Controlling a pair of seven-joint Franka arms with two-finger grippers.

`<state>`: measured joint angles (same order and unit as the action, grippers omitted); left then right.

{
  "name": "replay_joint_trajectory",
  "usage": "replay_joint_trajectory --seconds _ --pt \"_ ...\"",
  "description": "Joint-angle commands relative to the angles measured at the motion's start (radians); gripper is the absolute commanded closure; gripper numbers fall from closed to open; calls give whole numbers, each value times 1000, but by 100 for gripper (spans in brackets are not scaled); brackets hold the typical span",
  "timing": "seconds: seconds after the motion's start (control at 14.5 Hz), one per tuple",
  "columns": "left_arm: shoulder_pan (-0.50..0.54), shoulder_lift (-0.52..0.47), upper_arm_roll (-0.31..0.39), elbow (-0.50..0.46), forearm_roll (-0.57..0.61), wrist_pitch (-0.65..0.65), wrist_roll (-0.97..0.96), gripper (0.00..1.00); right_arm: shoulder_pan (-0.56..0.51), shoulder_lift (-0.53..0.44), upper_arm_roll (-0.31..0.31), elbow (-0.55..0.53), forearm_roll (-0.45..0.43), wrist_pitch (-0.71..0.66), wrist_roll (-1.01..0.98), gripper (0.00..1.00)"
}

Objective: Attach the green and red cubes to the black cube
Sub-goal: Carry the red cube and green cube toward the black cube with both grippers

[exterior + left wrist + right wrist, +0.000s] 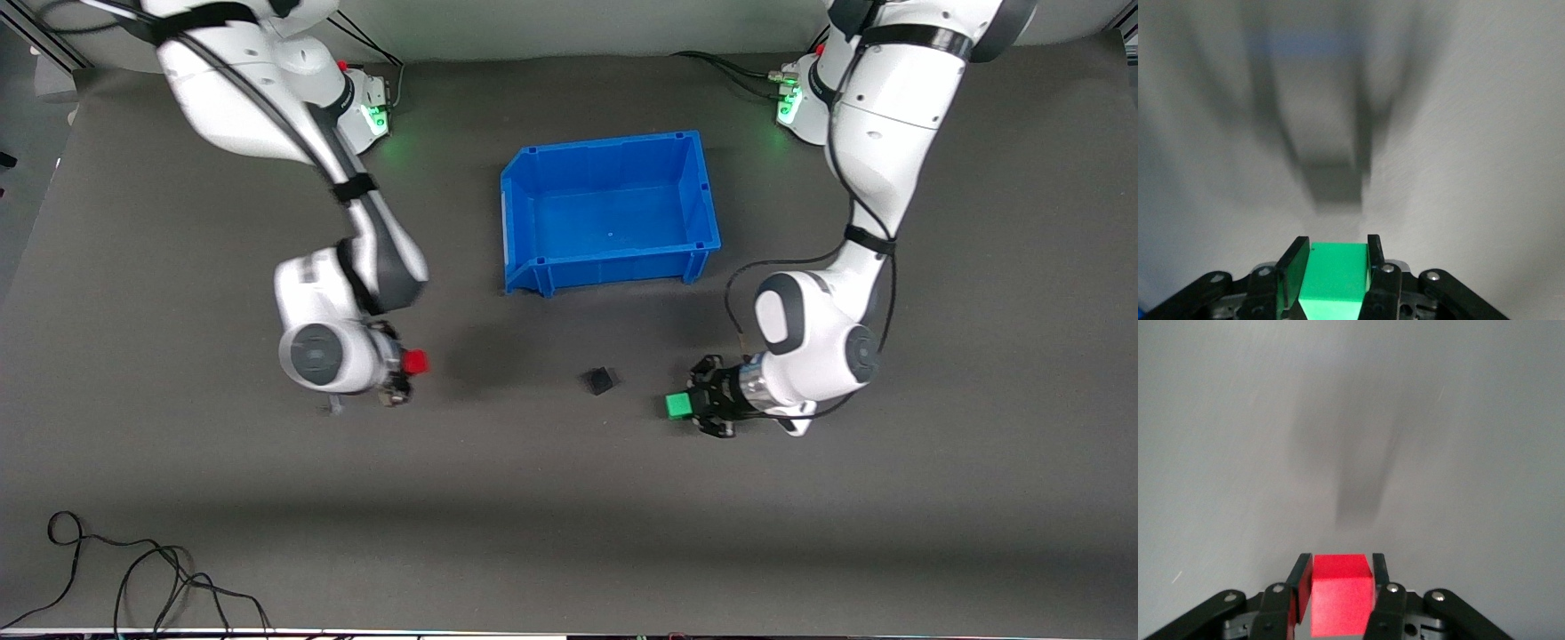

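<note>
- Left gripper (696, 407) clamped on green cube (679, 405), up over the mat (569, 498), toward the left arm's end from the black cube (600, 380).
- Right gripper (402, 373) clamped on red cube (414, 361), toward the right arm's end from the black cube.
- Black cube on the mat between them, touching neither, nearer the front camera than the bin (612, 267).

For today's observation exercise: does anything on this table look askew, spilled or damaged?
Only the black cube sits turned askew on the mat. Left tool holds the green cube, right tool the red cube; nothing spilled.
</note>
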<state>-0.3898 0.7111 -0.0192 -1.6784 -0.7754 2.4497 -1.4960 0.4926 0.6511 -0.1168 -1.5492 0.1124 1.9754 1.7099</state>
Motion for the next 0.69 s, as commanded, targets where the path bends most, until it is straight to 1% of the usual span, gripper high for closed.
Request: replay_joint_trajectory --seconds 0.0,0.14,0.21,0.28,0.41,0.48,0.62 --pt "-59 8 18 8 13 6 -84 75 7 142 8 220 135 -32 76 75" --pt "-99 21 18 6 11 37 -128 75 9 166 37 273 254 -24 83 75" --pt "-113 27 18 6 13 60 -157 75 18 177 63 285 259 -24 91 75" --pt "-124 30 18 6 13 72 -180 75 56 185 69 287 248 -23 91 75" --pt "-141 30 18 6 11 74 -222 75 142 226 62 308 187 2 97 76" --pt "-150 30 18 6 11 77 -233 75 162 245 62 323 167 25 120 76" --pt "-164 33 18 5 11 89 -233 75 179 277 63 365 162 75 142 76"
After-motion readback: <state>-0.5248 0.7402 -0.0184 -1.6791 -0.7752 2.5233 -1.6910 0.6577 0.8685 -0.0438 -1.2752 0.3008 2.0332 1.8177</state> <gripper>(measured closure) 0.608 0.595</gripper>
